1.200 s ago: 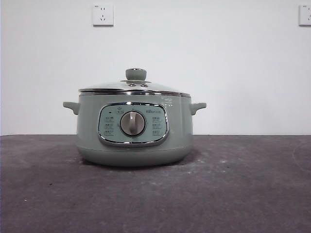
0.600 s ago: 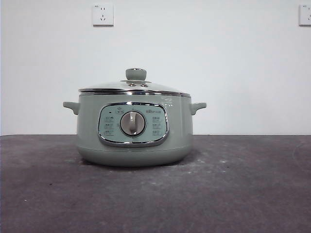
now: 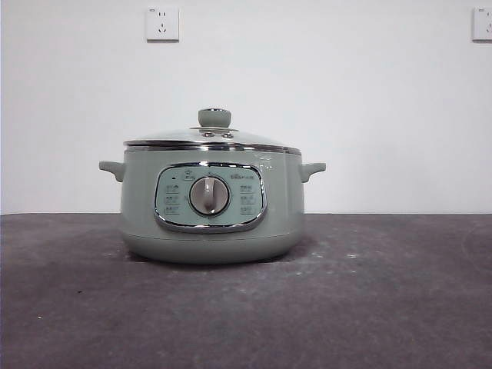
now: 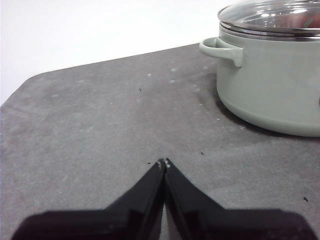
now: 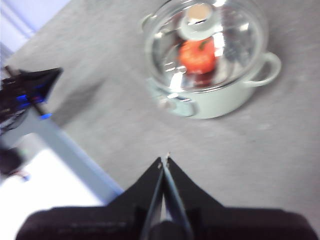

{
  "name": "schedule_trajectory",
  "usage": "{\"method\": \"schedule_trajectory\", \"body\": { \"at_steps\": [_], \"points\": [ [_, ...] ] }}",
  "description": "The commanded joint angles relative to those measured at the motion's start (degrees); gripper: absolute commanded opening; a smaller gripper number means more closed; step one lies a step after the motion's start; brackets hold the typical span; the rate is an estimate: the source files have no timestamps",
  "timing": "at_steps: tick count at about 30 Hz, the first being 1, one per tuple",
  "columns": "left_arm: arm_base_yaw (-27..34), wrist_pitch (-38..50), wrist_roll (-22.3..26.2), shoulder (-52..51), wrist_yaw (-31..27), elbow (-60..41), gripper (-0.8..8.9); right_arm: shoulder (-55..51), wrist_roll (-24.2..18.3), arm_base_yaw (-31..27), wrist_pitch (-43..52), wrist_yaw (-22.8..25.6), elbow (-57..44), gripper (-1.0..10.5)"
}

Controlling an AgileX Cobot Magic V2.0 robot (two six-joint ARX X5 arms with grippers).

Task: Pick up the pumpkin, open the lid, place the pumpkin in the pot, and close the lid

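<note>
Pumpkin [image 5: 198, 55]: inside the pot [image 3: 211, 204], seen from my right wrist camera through the glass of the lid [image 5: 205, 42]. Orange-red body with a green stem, lying on the pot floor just under the lid's knob [image 5: 199, 15]. Right wrist picture is blurred, so finer detail is not readable.

Lid: seated flat on the pot rim, chrome edge meeting the pot wall all the way across in the front view; knob upright at the centre.

Pot: stands on the dark grey table [image 3: 400, 307], control panel and silver dial [image 3: 210, 195] facing the front camera, one small handle out on each side.

My left gripper [image 4: 164, 164]: jaws pressed together, tips meeting, holding nothing. It sits low over the table, off to the side of the pot, near one pot handle [image 4: 222, 50] but well clear of it.

My right gripper [image 5: 165, 160]: jaws together at the tips, empty. It hangs high above the table, looking down on the pot, well apart from it.

Behind the pot: white wall with a socket [image 3: 162, 24] above it.
</note>
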Motion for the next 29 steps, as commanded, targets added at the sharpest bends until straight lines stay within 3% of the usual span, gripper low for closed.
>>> {"method": "schedule_trajectory", "body": {
  "at_steps": [1,5,9,14,19,29],
  "points": [
    [0.1,0.0,-0.6,-0.1,0.4,-0.9,-0.03,-4.5,-1.1,-4.0,7.1,0.0,-0.9,0.0],
    [0.1,0.0,-0.6,-0.1,0.4,-0.9,-0.03,-14.8,-0.3,-11.8,22.0,-3.1,-11.3,0.0],
    [0.1,0.0,-0.6,-0.1,0.5,-0.9,-0.03,-29.2,-0.5,-20.0,42.1,-2.9,-34.5,0.0],
    [0.1,0.0,-0.6,-0.1,0.5,-0.9,-0.03,-40.8,-0.7,-24.5,58.8,-2.8,-54.8,0.0],
    [0.1,0.0,-0.6,-0.1,0.5,-0.9,-0.03,-49.0,-0.7,-26.3,66.9,-2.6,-70.8,0.0],
    [0.1,0.0,-0.6,-0.1,0.5,-0.9,-0.03,-61.9,-0.7,-26.5,72.6,-2.3,-93.9,0.0]
  ]
}}
